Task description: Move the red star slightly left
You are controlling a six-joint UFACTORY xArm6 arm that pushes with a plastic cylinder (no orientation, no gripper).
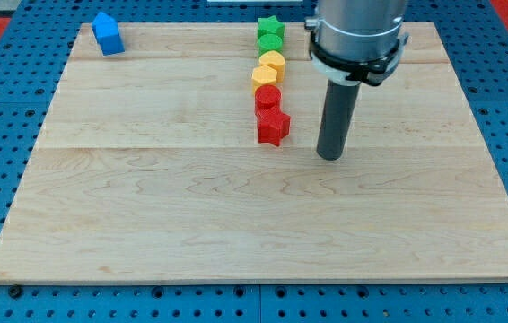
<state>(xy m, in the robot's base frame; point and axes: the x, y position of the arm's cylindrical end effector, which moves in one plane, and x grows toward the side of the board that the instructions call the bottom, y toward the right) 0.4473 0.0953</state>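
The red star [273, 126] lies on the wooden board, at the bottom end of a column of blocks near the view's top centre. My tip [329, 157] is to the right of the red star and slightly lower in the view, a short gap away, not touching it. Above the star in the column sit a red cylinder [267, 98], a yellow block [264, 78], a yellow hexagon [273, 62], a green block [271, 42] and a green star [269, 27].
A blue cube and a blue triangular block [107, 33] stand near the board's top left corner. The wooden board [146, 215] rests on a blue perforated table. The arm's body [358, 27] hangs over the board's top right part.
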